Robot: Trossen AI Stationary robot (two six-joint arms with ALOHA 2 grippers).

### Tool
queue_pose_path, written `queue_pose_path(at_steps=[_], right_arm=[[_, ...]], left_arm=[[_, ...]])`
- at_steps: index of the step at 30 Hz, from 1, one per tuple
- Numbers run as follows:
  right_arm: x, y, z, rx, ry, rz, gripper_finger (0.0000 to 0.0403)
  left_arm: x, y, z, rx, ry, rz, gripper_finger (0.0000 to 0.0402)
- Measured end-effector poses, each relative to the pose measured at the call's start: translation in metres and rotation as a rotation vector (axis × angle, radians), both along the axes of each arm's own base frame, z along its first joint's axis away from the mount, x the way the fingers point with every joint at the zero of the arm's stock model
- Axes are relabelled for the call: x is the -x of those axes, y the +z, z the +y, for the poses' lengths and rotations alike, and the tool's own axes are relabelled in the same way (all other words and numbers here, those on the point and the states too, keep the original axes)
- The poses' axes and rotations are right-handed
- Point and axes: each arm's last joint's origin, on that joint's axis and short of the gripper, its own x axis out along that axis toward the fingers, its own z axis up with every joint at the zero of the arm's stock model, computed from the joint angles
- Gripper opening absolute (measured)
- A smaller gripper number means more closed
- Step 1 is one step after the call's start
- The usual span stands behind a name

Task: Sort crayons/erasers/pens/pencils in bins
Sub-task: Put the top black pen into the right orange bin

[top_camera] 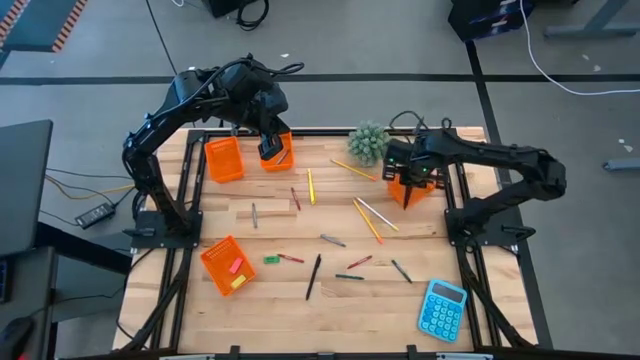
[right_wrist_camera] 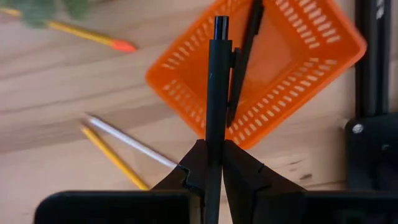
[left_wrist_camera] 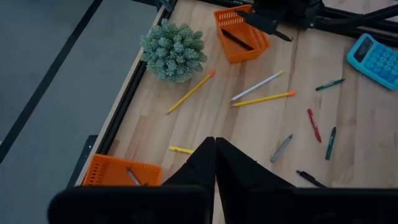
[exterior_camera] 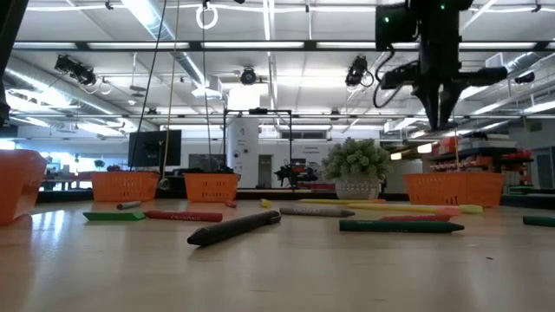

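On the tabletop: the wooden tabletop [top_camera: 260, 300] has sticks spread over its middle and four orange bins around them.
Bins: two bins [top_camera: 224, 159] sit side by side at the far left, one [top_camera: 227, 265] at the near left with small erasers in it, one [top_camera: 410, 190] at the far right.
Plant: a small green plant [top_camera: 368, 143] stands at the far edge, near the right bin.
Calculator: a blue calculator [top_camera: 442, 309] lies at the near right corner.
Left end effector: the left end effector [top_camera: 272, 150] is over the second far-left bin, closed and empty.
Right end effector: the right end effector [right_wrist_camera: 211, 163] is above the far-right bin, gripping a black pen [right_wrist_camera: 216, 81]. Another pen [right_wrist_camera: 244, 62] lies in that bin.
Pencils: long yellow pencils [top_camera: 367, 220] lie in the middle.
Crayons: short crayons [top_camera: 290, 258] lie near the front.
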Motion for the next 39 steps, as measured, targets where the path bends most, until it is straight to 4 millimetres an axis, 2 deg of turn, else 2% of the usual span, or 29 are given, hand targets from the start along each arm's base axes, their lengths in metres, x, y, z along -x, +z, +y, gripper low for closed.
queue_pose_path(at_steps=[5, 9, 13, 23, 32, 39], right_arm=[[0.019, -0.028, -0.007, -0.036, -0.078, 0.010, 0.0043], [0.028, -0.049, -0.014, -0.037, -0.143, -0.062, 0.0043], [0.035, -0.061, -0.018, -0.046, -0.176, -0.070, 0.0044], [0.045, -0.063, -0.035, -0.025, -0.195, -0.079, 0.0044], [0.058, -0.064, -0.052, -0.023, -0.227, -0.081, 0.0044], [0.057, -0.065, -0.053, -0.021, -0.245, -0.076, 0.0044]], left_arm=[[0.001, -0.001, 0.000, 0.006, 0.001, 0.014, 0.0026], [0.003, -0.003, -0.001, 0.020, 0.004, 0.039, 0.0019], [0.004, -0.004, -0.002, 0.028, 0.006, 0.056, 0.0015], [0.005, -0.004, -0.002, 0.047, 0.026, 0.056, 0.0026], [0.005, -0.004, -0.002, 0.046, 0.025, 0.056, 0.0015], [0.005, -0.005, -0.002, 0.046, 0.023, 0.061, 0.0023]])
